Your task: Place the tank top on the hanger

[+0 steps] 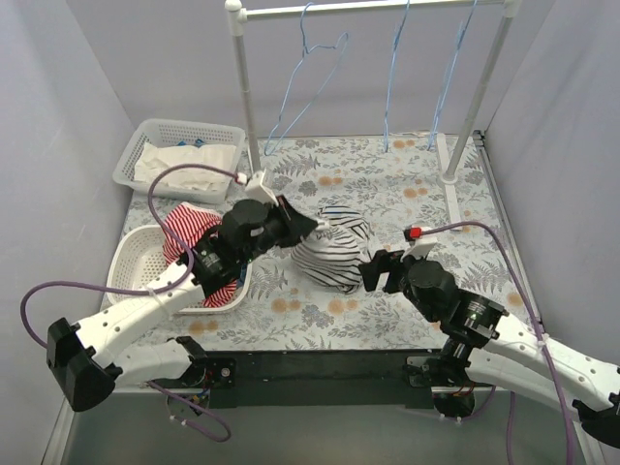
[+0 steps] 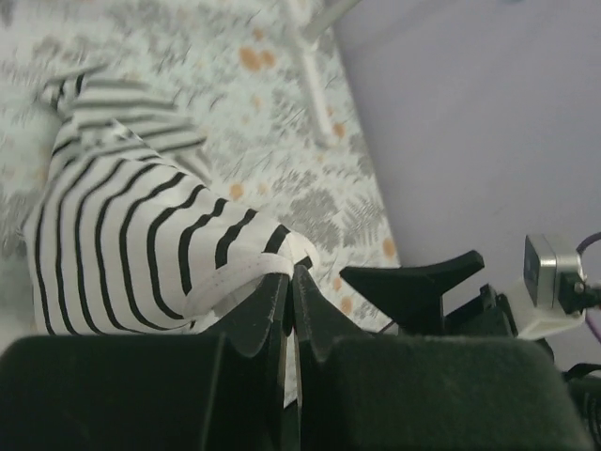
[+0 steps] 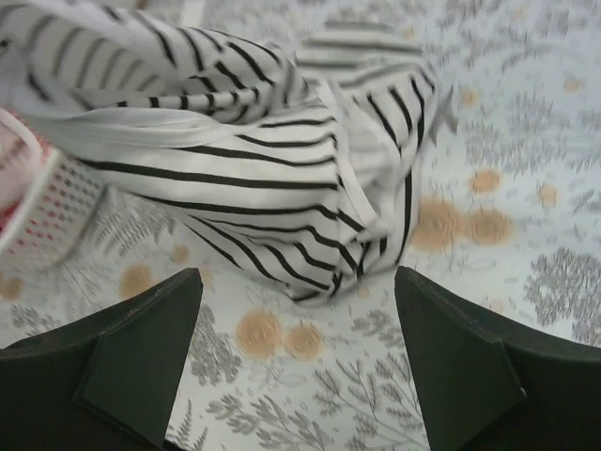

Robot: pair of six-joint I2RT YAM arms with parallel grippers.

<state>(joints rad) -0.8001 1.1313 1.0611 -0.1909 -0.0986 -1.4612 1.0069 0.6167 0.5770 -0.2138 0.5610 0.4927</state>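
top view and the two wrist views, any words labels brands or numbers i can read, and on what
No readable text in any view.
The tank top bears only stripes, the table cover only flowers.
The red tab is too small to tell.

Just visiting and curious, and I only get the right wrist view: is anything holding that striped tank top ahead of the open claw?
Observer: Yes, the left claw is shut on the white trim of the tank top.
Operator: Where is the hanger for it?
Observer: Three pale-blue wire hangers hang bare on a white rail at the back.
Operator: And the red-dotted thing at my left edge?
Observer: That is a white basket holding a red-and-white striped garment.
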